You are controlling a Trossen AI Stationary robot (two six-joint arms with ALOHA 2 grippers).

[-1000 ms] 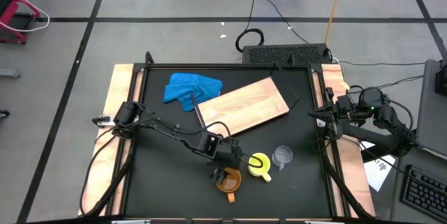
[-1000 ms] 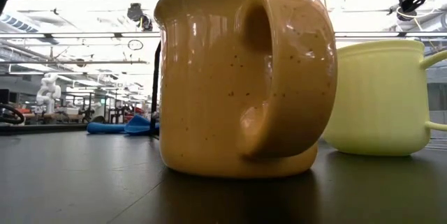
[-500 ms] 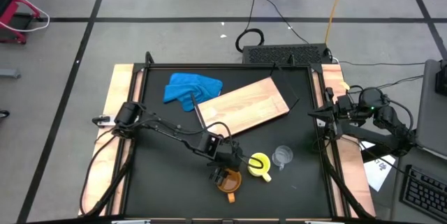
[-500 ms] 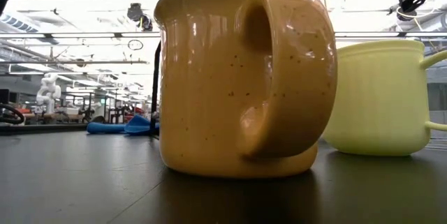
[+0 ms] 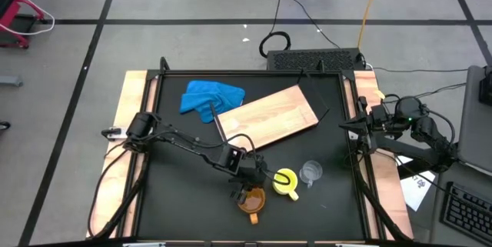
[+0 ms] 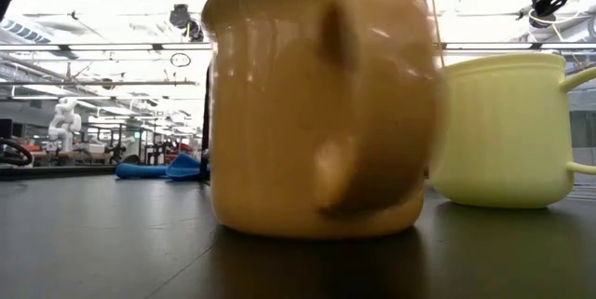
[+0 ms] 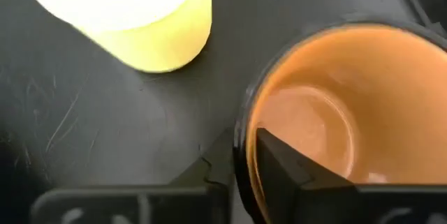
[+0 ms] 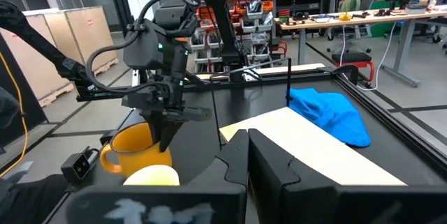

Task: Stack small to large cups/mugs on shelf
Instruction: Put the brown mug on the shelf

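The orange mug [image 5: 251,200] stands at the near middle of the desk [image 5: 177,201], with the yellow mug [image 5: 285,183] just to its right and the clear cup [image 5: 310,171] beyond that. The left gripper [image 5: 247,188] is set over the orange mug's rim: in the left wrist view one finger [image 7: 279,165] sits inside the mug and the other outside the wall, so the jaws appear closed on the rim. The low view shows this mug blurred, which suggests it is being moved or lifted.

For the step to go well, the rim grip should be kept firm and the mug raised straight, since the glazed wall is smooth and may slip or swing under its own weight. The handle faces the near side and should be kept clear of the yellow mug during the lift.

The orange mug is thick, glossy, speckled ceramic; the yellow one is matt with faint ribbing. The board [image 5: 267,117] is flat light wood with visible grain, lying slantwise at the far middle, a crumpled blue cloth [image 5: 211,95] at its left end.

The right gripper [image 5: 361,126] waits at the right edge of the desk, jaws apparently closed.
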